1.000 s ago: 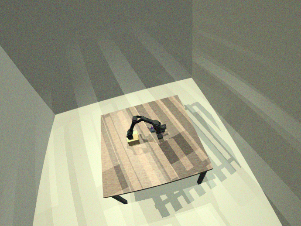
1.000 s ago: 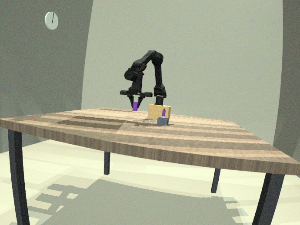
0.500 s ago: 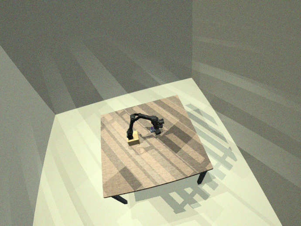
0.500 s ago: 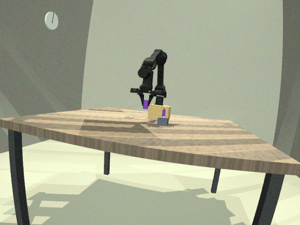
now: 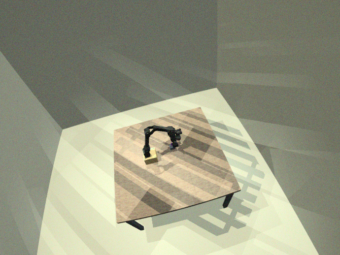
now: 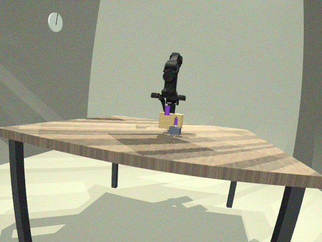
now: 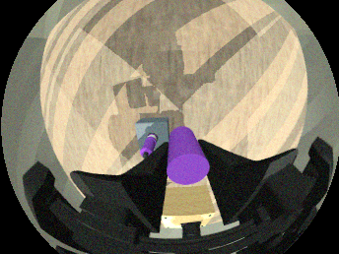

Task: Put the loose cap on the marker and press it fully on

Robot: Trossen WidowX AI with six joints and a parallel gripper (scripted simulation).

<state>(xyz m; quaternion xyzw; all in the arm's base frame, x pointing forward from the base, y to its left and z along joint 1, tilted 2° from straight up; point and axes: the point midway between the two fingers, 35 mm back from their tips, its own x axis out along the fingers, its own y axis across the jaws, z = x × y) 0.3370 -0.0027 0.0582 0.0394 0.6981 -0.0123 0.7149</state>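
My gripper (image 5: 175,144) (image 6: 167,107) (image 7: 183,145) is shut on the purple cap (image 6: 167,110) (image 7: 187,159) and holds it roughly upright, clear of the table. The purple marker (image 6: 176,121) (image 7: 148,145) stands upright in the blue-grey holder block (image 6: 174,130) (image 7: 160,128), with its dark tip up and bare. In the exterior view the cap is left of the marker, its lower end a little higher than the tip. In the wrist view the marker is left of the cap, close to the left finger. The cap and marker are apart. In the top view the arm partly hides them.
The arm's base stands on a yellowish block (image 5: 151,158) (image 6: 164,122) (image 7: 187,199), behind the holder in the exterior view. The wooden table (image 5: 192,178) (image 6: 91,145) carries the arm and holder. Striped shadows cross its top.
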